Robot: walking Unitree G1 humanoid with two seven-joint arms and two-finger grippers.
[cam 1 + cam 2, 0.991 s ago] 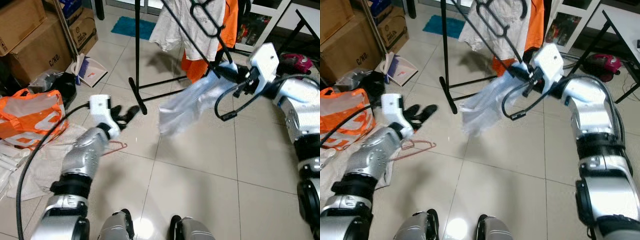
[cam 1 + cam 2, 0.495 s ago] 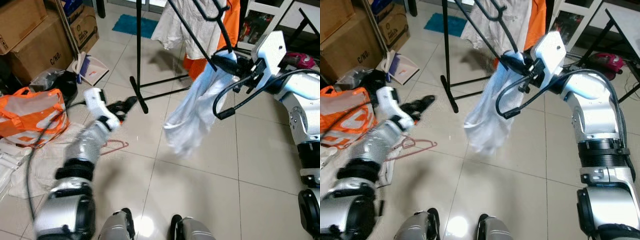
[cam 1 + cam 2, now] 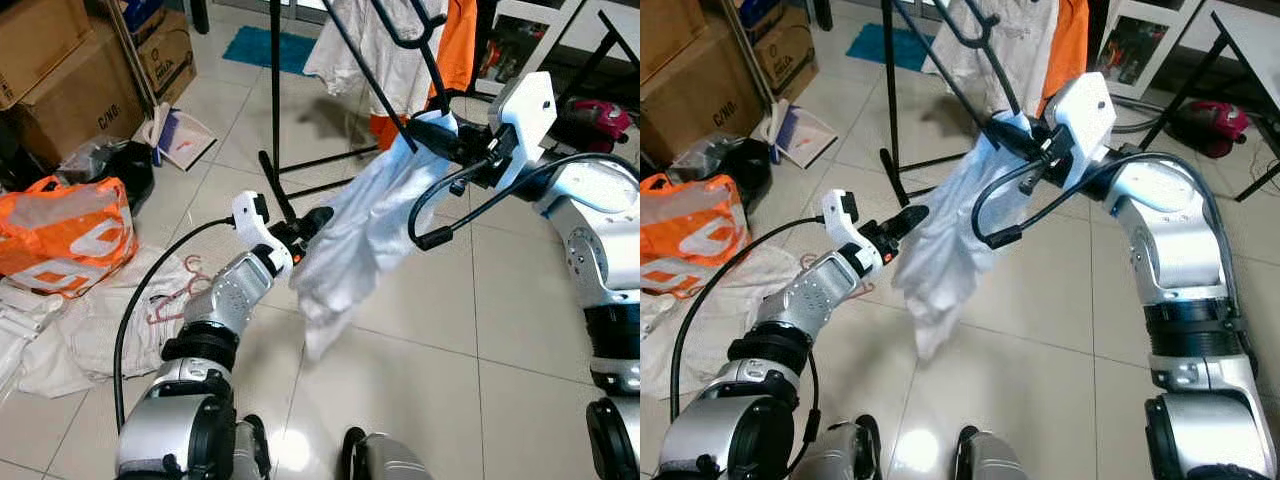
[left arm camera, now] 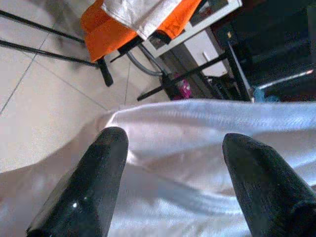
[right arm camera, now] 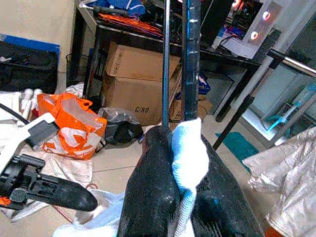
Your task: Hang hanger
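Two grippers were on the job at this moment. Your right gripper (image 3: 425, 128) was pinched shut on the bunched top of the white cloth garment (image 3: 350, 240), right where it meets the black wire hanger (image 3: 410, 40); the right wrist view showed a fold of pale fabric squeezed between the two black fingers (image 5: 153, 197). The hanger rose from that grip toward the thin black metal clothes rack (image 3: 277, 110), where a white shirt (image 3: 375, 50) and an orange garment (image 3: 455, 40) hung.

Your left gripper (image 3: 305, 222) was spread wide, fingertips touching the garment's edge, not closed on it.

Judgement: to hang it well, you needed the hook free and upright, so lift from the right grip and use the left only to steady the loose cloth clear of the rail. Whether the hook had caught anything could not be told.

Pose: right arm raised, elbow bent, forearm reaching toward the rack. Left arm extended forward and low, wrist angled up into the cloth.
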